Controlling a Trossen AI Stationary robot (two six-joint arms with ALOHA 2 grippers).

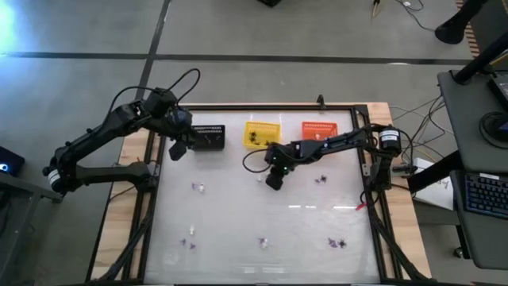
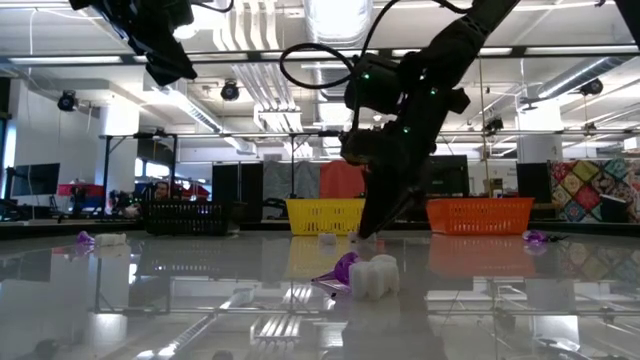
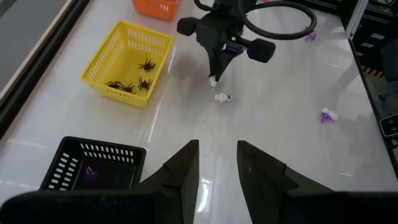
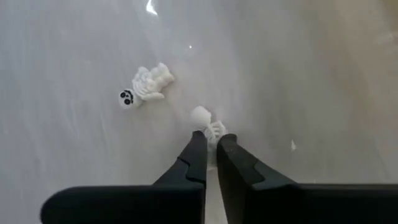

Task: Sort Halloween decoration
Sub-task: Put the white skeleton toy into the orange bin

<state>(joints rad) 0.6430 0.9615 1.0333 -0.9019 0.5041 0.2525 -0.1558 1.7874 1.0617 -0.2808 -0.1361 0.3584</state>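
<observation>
My right gripper (image 4: 211, 139) is down at the tabletop in the middle of the table (image 1: 274, 181), shut on a small white skeleton (image 4: 208, 123). A second white skeleton (image 4: 144, 87) lies flat on the table just beside it. Purple and white trinkets lie scattered, such as one (image 1: 198, 187) at the left and one (image 1: 321, 179) at the right. My left gripper (image 3: 217, 163) hangs open above the black basket (image 3: 93, 165), holding nothing. The yellow basket (image 3: 127, 59) holds black spiders (image 3: 132, 79). My right gripper pinches the white skeleton's body (image 4: 216, 130) between its two fingertips, with the round head (image 4: 200, 114) sticking out beyond them. The fingers slant steeply down from above. The skeleton is at the tabletop; whether it is lifted clear I cannot tell.
The black basket (image 1: 208, 137), yellow basket (image 1: 262, 133) and orange basket (image 1: 320, 129) stand in a row along the far edge. More trinkets lie near the front edge (image 1: 262, 242), (image 1: 337, 242), (image 1: 189, 242). A purple piece lies in the black basket (image 3: 92, 174).
</observation>
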